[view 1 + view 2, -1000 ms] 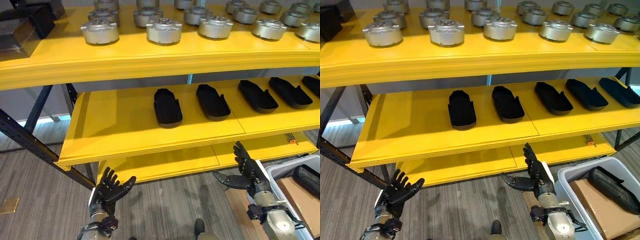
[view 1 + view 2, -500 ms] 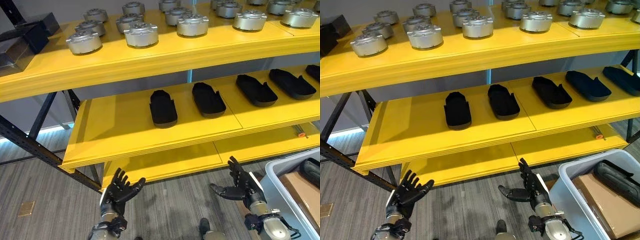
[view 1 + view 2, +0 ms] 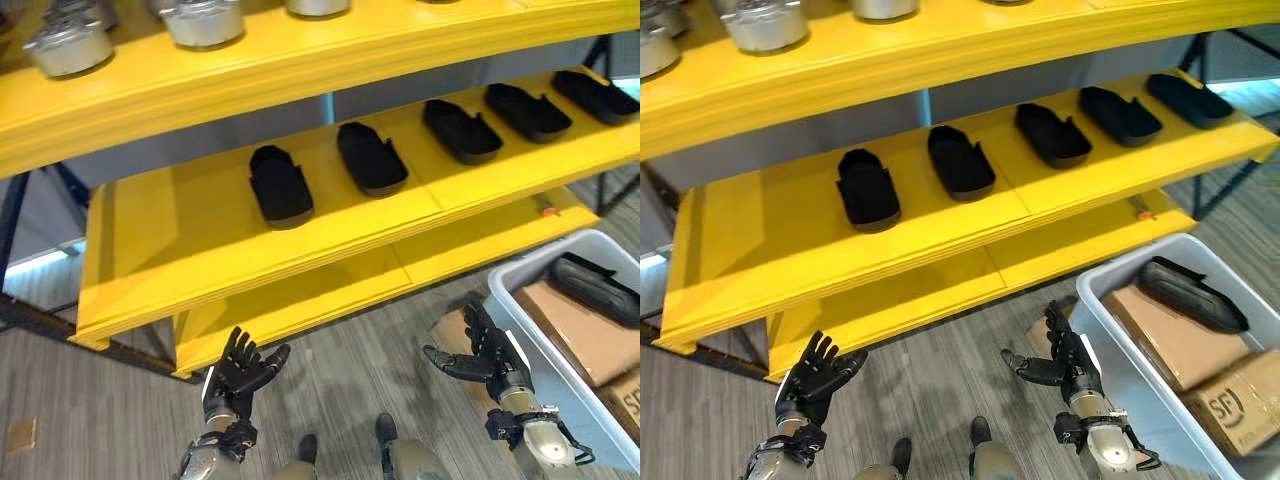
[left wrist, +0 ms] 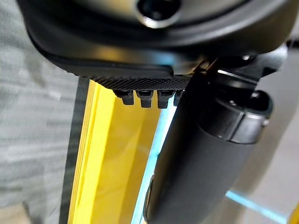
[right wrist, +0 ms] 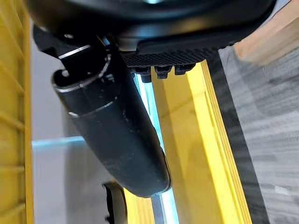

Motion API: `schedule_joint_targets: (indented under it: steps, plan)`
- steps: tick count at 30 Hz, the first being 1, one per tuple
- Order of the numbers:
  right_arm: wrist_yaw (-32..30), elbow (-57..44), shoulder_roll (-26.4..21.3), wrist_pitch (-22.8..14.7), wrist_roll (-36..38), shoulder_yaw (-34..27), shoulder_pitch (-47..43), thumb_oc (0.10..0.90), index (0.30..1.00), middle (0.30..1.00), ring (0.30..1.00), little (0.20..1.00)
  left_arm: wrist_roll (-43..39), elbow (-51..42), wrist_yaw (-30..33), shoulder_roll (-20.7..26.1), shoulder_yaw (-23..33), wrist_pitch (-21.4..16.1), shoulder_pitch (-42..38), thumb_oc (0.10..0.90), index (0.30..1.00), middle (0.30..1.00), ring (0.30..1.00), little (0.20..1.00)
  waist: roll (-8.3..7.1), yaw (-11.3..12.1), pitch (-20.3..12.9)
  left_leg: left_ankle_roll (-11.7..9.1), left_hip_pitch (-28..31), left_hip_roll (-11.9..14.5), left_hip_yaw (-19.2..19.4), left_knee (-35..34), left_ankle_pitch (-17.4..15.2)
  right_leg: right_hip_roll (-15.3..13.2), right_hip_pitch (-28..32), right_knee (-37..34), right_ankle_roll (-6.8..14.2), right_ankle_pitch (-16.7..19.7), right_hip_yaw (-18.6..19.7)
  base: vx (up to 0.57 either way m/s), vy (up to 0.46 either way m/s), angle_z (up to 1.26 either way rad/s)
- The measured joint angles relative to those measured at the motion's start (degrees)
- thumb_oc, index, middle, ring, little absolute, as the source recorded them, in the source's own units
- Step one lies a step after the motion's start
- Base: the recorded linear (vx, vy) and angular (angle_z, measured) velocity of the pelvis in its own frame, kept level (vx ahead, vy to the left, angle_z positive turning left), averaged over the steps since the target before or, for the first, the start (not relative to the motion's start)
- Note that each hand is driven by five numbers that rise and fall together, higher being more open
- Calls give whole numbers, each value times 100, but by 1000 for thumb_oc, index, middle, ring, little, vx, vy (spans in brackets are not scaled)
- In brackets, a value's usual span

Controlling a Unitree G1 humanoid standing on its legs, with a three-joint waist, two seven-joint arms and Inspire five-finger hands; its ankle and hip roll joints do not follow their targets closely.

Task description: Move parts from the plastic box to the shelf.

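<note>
A grey plastic box (image 3: pixel 520 322) stands on the floor at the lower right. Inside it a black part (image 3: pixel 598 290) lies on a brown cardboard carton (image 3: pixel 585 333). Several matching black parts (image 3: pixel 279 186) rest in a row on the middle yellow shelf (image 3: pixel 190 250). My right hand (image 3: pixel 487 354) hangs open over the floor just left of the box, empty. Low at the lower left, below the shelf's front edge, my left hand (image 3: pixel 240 370) is open and empty. The wrist views show each thumb (image 4: pixel 205 158) straight, with the yellow shelf (image 5: pixel 187 135) beyond.
Silver round metal parts (image 3: pixel 203 18) sit on the top yellow shelf (image 3: pixel 300 55). A bottom yellow shelf (image 3: pixel 330 300) lies close to the grey wood-pattern floor (image 3: pixel 340 380). A small orange item (image 3: pixel 547 211) rests on that bottom shelf at the right. Dark steel posts (image 3: pixel 15 215) carry the rack.
The whole view has swung down and to the right, so more of the plastic box and less of the top shelf shows. Both hands stay open and low as before.
</note>
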Motion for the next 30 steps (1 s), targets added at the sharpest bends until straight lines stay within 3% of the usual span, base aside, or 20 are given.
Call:
schedule_joint_targets:
  steps: [2, 3, 13, 20, 24, 25, 26, 29, 30]
  plan:
    - [23, 1, 14, 5, -1, 39, 13, 900, 1000, 1000, 1000, 1000, 0, -38, -25, 14, 8, -2, -8, 900, 1000, 1000, 1000, 1000, -23, 21, -38, 81, 140, 21, 324, -207, 67, -102, 174, -423, 91, 110, 59, 46, 184, -72]
    - [53, -18, 93, 9, 2, 39, 63, 900, 1000, 1000, 1000, 1000, 0, -49, -35, 51, 9, -10, -48, 900, 1000, 1000, 1000, 1000, -155, -7, -69, 81, 216, -120, 387, -253, 88, -212, 215, -556, 118, 452, 78, 41, 153, -39]
    - [100, -18, 239, 34, 2, 98, 158, 900, 1000, 1000, 1000, 1000, 2, -52, -19, 80, 10, 2, 62, 900, 1000, 1000, 1000, 1000, -381, -9, -299, 116, 456, -179, 731, -428, 94, -222, 369, -845, 191, 641, 371, 9, 114, -16]
    - [96, -17, 343, 60, 2, 89, 203, 900, 1000, 1000, 1000, 1000, 20, -49, 68, 327, -27, 27, 81, 900, 1000, 1000, 1000, 1000, -450, -176, -333, 214, 522, -312, 1059, -402, 79, -294, 184, -614, 335, 517, 587, -40, 133, -21]
    - [98, -7, 435, 127, 3, 87, 264, 900, 1000, 1000, 1000, 1000, 70, -50, 83, 444, -133, 52, 138, 900, 1000, 1000, 1000, 1000, -518, -258, -321, 301, 606, -387, 1445, -408, 96, -412, -23, -493, 624, 275, 543, -34, 117, -47]
    - [98, -6, 475, 129, 5, 95, 253, 900, 1000, 1000, 1000, 1000, 73, -69, 86, 487, -131, 51, 155, 900, 1000, 1000, 1000, 1000, -557, -247, -313, 308, 626, -408, 1549, -402, 86, -457, -117, -435, 644, 213, 462, 31, 63, -97]
    - [102, 7, 503, 133, 6, 130, 182, 900, 1000, 1000, 1000, 1000, 76, -61, 110, 505, -93, 54, 201, 900, 1000, 1000, 1000, 1000, -497, -140, -278, 357, 699, -287, 1903, -482, 94, -667, -279, -233, 658, 51, -212, 29, 22, -109]
    - [116, 18, 450, 150, 5, 174, 202, 900, 1000, 1000, 1000, 1000, 89, -44, 201, 453, -29, 61, 234, 900, 1000, 1000, 1000, 1000, -246, -93, -193, 356, 841, 18, 2388, -554, 90, -1144, -278, 64, 574, 84, -1866, 16, -37, -89]
    - [122, 13, 453, 150, 5, 203, 202, 900, 1000, 1000, 1000, 1000, 116, -42, 206, 479, 22, 61, 226, 900, 1000, 1000, 1000, 1000, -241, -94, -189, 328, 842, 76, 2438, -568, 109, -1323, -242, 81, 606, 102, -1991, 56, -113, -90]
